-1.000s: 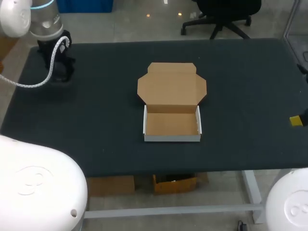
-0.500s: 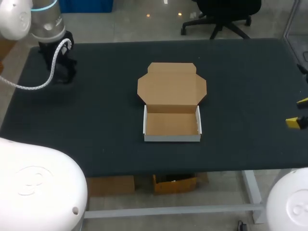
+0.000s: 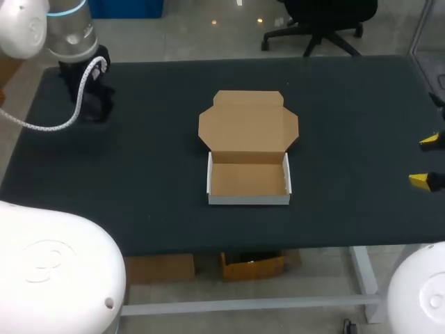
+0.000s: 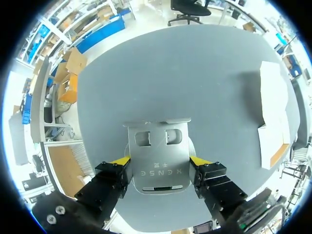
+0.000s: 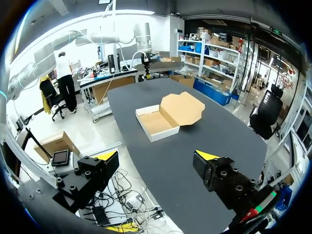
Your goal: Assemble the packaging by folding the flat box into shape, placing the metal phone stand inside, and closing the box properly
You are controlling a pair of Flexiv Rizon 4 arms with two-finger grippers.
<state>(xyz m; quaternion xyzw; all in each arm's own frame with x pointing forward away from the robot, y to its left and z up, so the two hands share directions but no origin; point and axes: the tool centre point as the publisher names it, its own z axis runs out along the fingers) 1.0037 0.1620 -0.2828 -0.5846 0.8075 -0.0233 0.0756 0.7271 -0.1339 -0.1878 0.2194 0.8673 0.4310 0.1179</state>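
Dark tabletop [image 3: 139,174], box [image 3: 248,179] sitting mid-table. The box is already folded into a shallow tray with walls up and a white outside, and nothing shows inside it. Its lid [image 3: 248,125] is tilted up, hinged back on the far side. That probably leaves the mouth fully open so the stand can go straight down without catching on cardboard.

The left gripper [image 4: 160,160] is at the far left corner of the tabletop, well apart from the box. It is clamped on the stand [image 4: 157,153], with a yellow tip against each side edge of the metal plate. Gripping by the edges looks deliberate, since the flat face stays free to be laid level in the box. From the left wrist view the plate sticks out ahead of the fingers over bare tabletop, with the box off to one side. In the head view the stand itself is too dark to make out.

The right gripper [image 5: 157,156] is at the right edge of the tabletop. Its fingers are spread wide with nothing between them, and the box is well ahead of it. It is still moving, but clear of the left arm's path and free to handle the lid later.

My read of the task: folding is done, the stand is gripped but not yet in the box, and closing is not started. The likely risk is the stand tilting or catching a wall as it goes in.
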